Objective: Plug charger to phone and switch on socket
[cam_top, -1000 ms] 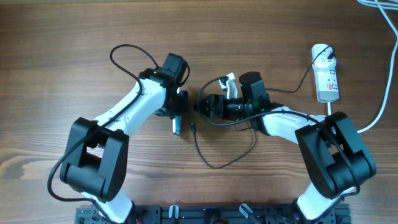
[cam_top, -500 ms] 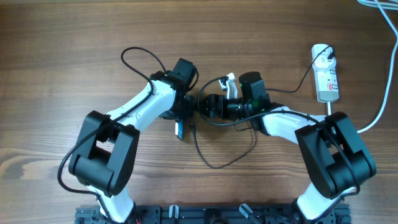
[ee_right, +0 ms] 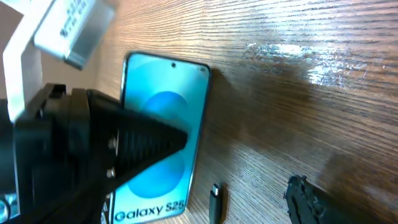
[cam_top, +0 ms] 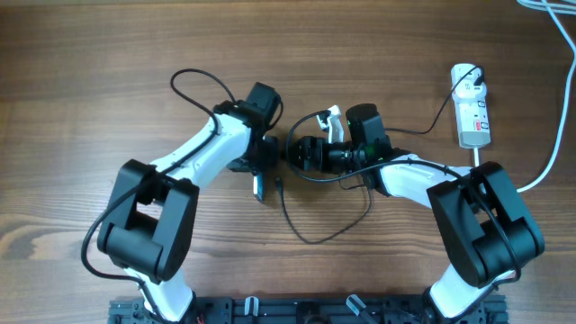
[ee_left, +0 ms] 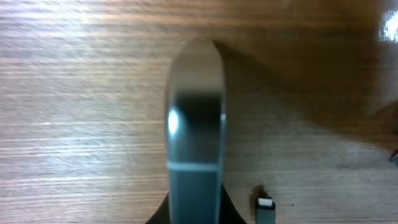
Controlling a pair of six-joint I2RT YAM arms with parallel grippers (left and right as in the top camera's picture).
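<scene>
The phone [ee_right: 163, 149] stands on its edge on the table, its turquoise screen facing the right wrist camera. My left gripper [ee_left: 196, 210] is shut on it, and the left wrist view shows the phone [ee_left: 196, 124] edge-on between the jaws. From overhead the phone [cam_top: 258, 187] is a thin sliver below the left gripper [cam_top: 258, 169]. The charger's metal-tipped plug [ee_right: 215, 200] lies on the wood just right of the phone, also seen as the plug [cam_top: 279, 186] from overhead. My right gripper [ee_right: 239, 160] is open over the plug, holding nothing. The socket [cam_top: 472, 112] lies at the far right.
The charger's black cable [cam_top: 315, 236] loops across the table in front of the arms and runs to a white plug [cam_top: 474, 85] in the socket. A thick white cable [cam_top: 551, 160] curves along the right edge.
The left arm has moved down a little. The right arm has not moved.
</scene>
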